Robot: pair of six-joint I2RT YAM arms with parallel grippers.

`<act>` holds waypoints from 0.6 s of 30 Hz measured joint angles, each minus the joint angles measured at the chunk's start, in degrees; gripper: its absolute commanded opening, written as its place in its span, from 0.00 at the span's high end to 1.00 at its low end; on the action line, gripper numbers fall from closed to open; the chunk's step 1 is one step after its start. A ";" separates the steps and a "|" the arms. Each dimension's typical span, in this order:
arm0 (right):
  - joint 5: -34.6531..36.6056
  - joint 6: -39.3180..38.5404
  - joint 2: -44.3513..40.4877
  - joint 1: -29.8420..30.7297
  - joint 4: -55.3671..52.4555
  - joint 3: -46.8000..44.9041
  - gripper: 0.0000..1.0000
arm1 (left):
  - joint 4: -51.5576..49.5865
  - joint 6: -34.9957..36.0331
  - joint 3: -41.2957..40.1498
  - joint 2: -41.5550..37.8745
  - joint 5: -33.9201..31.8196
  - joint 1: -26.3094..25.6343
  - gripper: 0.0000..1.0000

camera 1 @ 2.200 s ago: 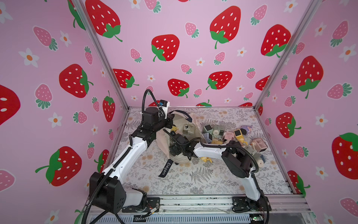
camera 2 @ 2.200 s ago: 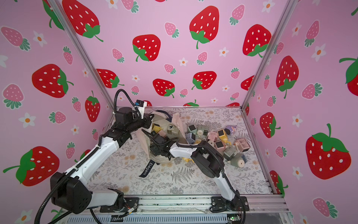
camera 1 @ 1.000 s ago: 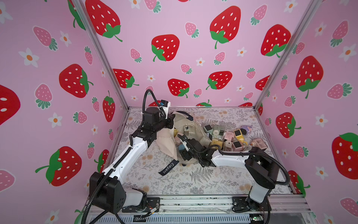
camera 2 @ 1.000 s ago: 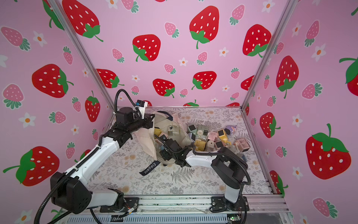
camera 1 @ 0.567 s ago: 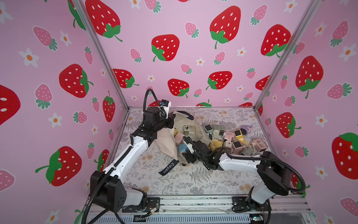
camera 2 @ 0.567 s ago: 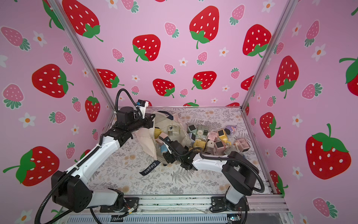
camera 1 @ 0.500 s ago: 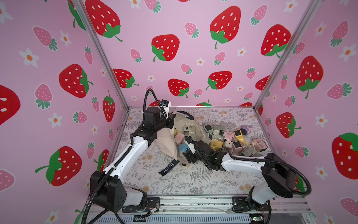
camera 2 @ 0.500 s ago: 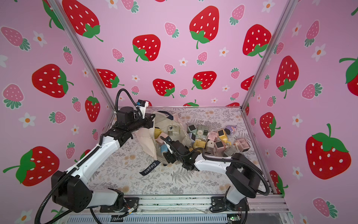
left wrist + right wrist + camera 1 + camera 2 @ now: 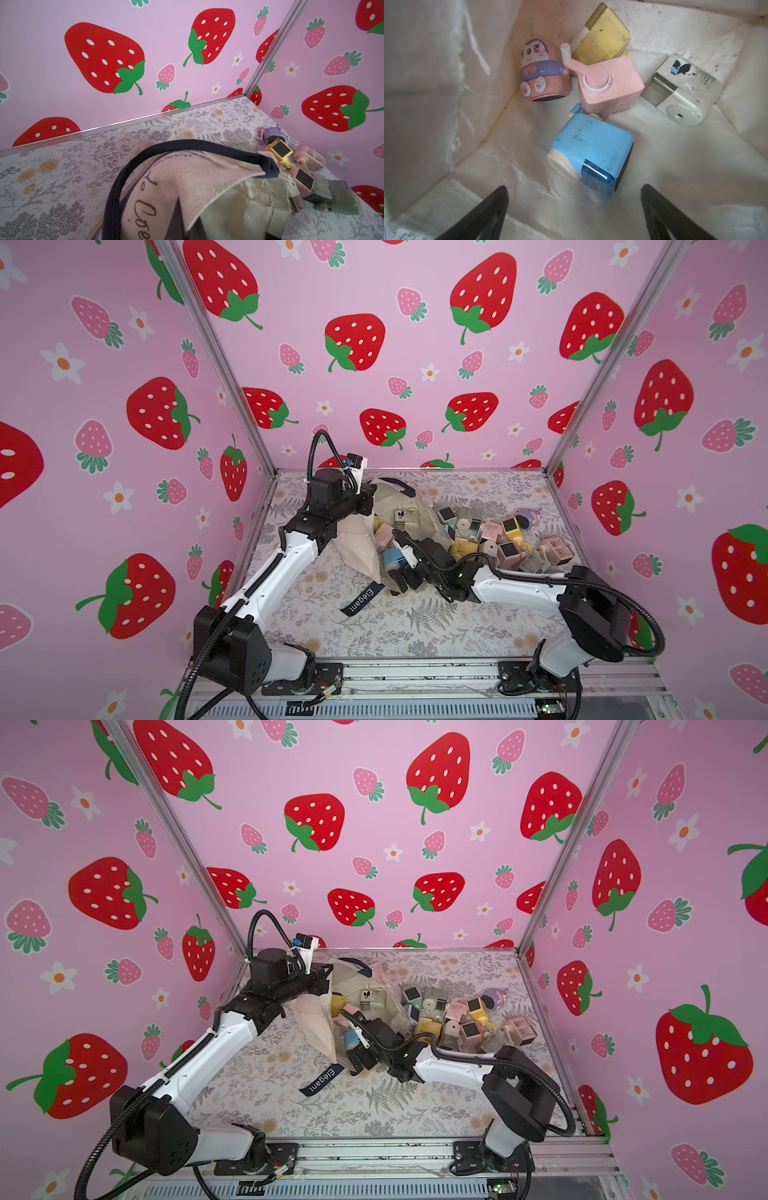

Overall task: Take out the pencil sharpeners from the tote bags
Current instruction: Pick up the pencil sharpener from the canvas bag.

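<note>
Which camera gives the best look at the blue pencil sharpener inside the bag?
The right wrist view: the blue sharpener fills the middle, unobstructed. In both top views it is a small blue patch. The left wrist view shows only the bag from outside.

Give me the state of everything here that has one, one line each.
tote bag, on its side, mouth open.
left gripper, shut on the tote bag's rim.
right gripper, open, empty, at the bag's mouth.
blue sharpener, inside the bag, ungripped.
pink sharpener, inside the bag.
sharpener pile, out on the table.
</note>
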 measured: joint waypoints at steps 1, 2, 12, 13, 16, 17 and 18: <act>-0.96 -0.50 1.03 -0.94 -0.90 1.40 0.01 | 0.00 0.00 0.00 0.00 -0.02 0.00 1.00; -1.97 -0.96 2.03 -1.95 -1.97 2.86 0.01 | 0.00 0.00 0.00 0.00 0.00 0.00 1.00; -15.21 -14.69 12.07 -11.17 -11.87 15.30 0.01 | -0.02 0.00 0.00 0.00 -0.02 0.00 1.00; -17.07 -15.87 13.25 -11.47 -12.59 16.57 0.01 | -0.02 0.00 0.00 0.00 -0.02 0.00 1.00; -22.51 -19.10 17.05 -11.72 -15.50 21.31 0.00 | -0.07 0.02 0.00 0.00 -0.02 0.00 1.00; -24.26 -20.02 18.36 -11.72 -16.41 22.62 0.01 | -0.07 0.04 0.00 0.00 -0.04 0.00 1.00; -25.99 -20.83 19.43 -11.65 -17.22 23.54 0.02 | -0.07 0.04 0.00 0.00 -0.04 0.00 1.00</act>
